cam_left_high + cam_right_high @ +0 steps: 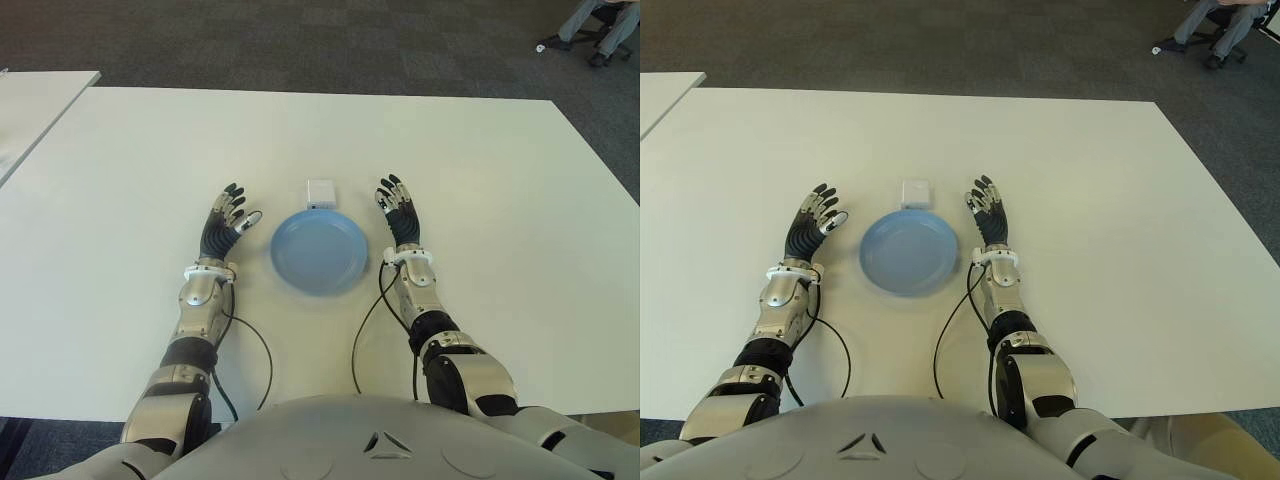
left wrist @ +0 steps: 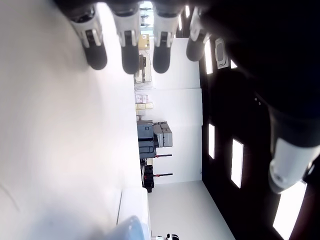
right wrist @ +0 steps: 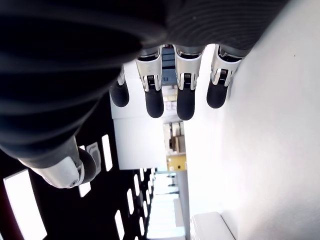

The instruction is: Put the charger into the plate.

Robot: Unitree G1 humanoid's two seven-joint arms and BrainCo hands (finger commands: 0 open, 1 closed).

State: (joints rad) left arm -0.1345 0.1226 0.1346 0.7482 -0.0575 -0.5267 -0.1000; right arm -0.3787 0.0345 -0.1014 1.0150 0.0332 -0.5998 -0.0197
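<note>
A small white charger [image 1: 321, 193] lies on the white table [image 1: 480, 160], just beyond the far rim of a blue plate [image 1: 319, 252]. The plate has nothing in it. My left hand [image 1: 226, 221] shows to the left of the plate, fingers spread and holding nothing. My right hand [image 1: 399, 209] shows to the right of the plate and of the charger, fingers [image 3: 185, 95] stretched out straight and holding nothing. A corner of the charger [image 3: 210, 226] appears in the right wrist view, apart from the hand.
A second white table [image 1: 40, 105] stands at the far left. A seated person's legs and a chair base [image 1: 595, 35] show on the dark carpet at the far right. Black cables [image 1: 262, 360] run from both wrists back to my body.
</note>
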